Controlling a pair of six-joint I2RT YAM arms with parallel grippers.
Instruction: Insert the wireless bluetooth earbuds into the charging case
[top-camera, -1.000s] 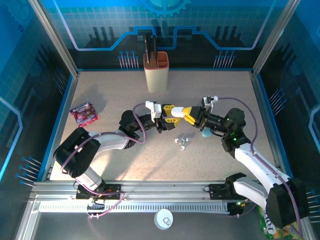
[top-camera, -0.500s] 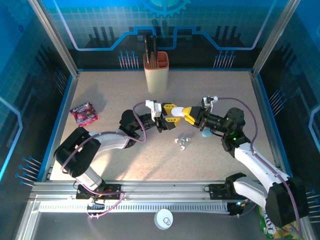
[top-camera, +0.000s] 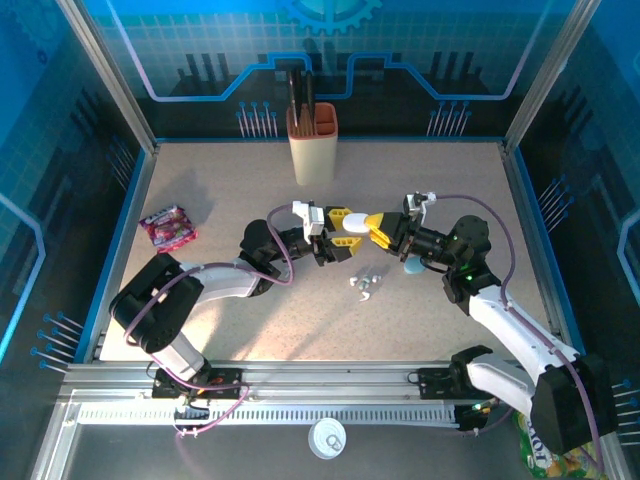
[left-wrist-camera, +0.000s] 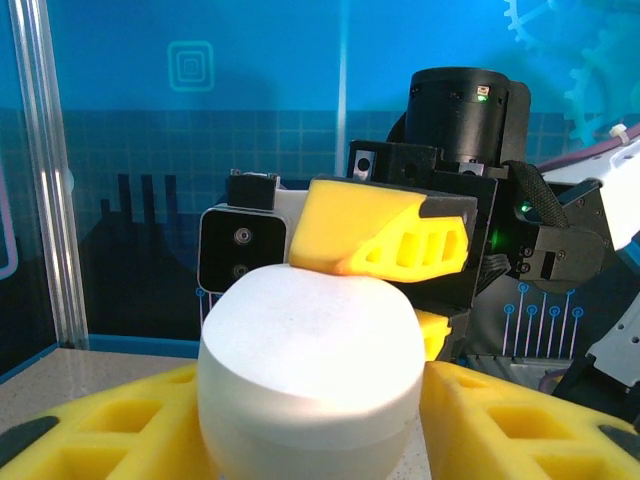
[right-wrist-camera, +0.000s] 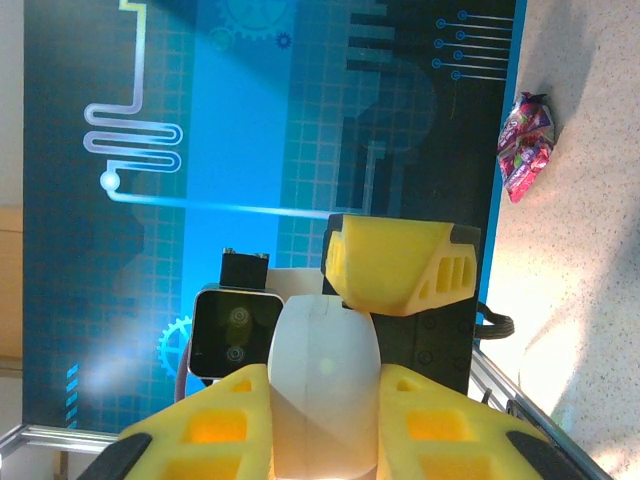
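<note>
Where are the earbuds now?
Top view: the earbuds lie on the table, just on the near side of the right gripper and left of the teal case.

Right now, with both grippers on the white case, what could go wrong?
1. The white case sits between the fingers of the left gripper and the right gripper; opposing pulls could make it slip and drop.
2. The earbuds lie loose on the table close by; a falling case might scatter them.
</note>
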